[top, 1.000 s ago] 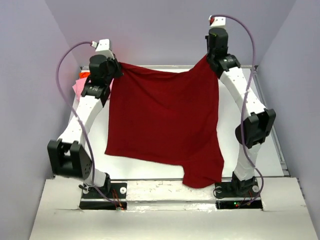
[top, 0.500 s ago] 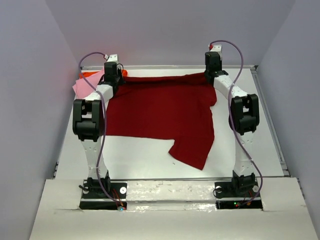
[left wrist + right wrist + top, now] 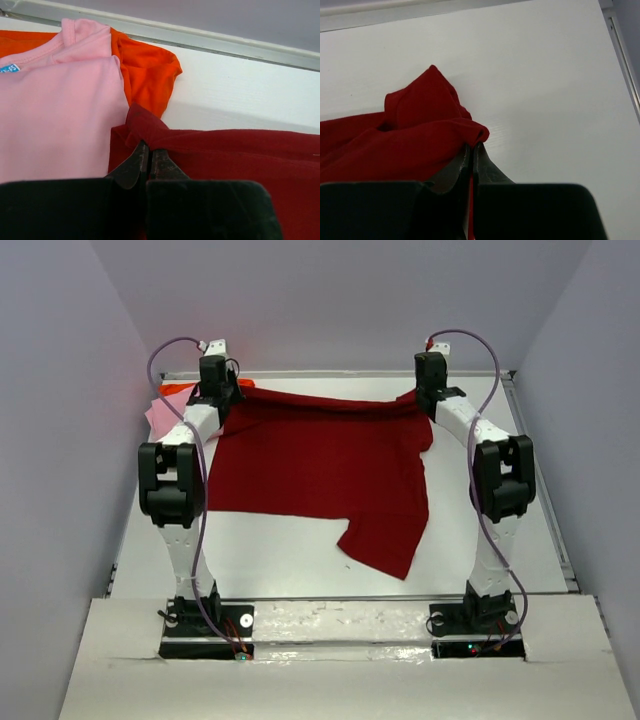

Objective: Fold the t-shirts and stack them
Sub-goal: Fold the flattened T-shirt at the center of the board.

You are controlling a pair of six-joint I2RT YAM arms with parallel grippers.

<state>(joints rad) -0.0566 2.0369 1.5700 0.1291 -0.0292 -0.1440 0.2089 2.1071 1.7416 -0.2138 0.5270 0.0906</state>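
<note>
My left pincer (image 3: 150,154) pinches one far corner of the dark crimson cloth t-shirt (image 3: 320,465); my right pincer (image 3: 472,150) pinches the other; the shirt lies on the white table (image 3: 260,555).

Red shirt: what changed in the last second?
The left gripper and right gripper lowered the dark red shirt from midair onto the table, toward the far edge, and stay shut on its far corners. The pink shirt and orange shirt did not move.
</note>
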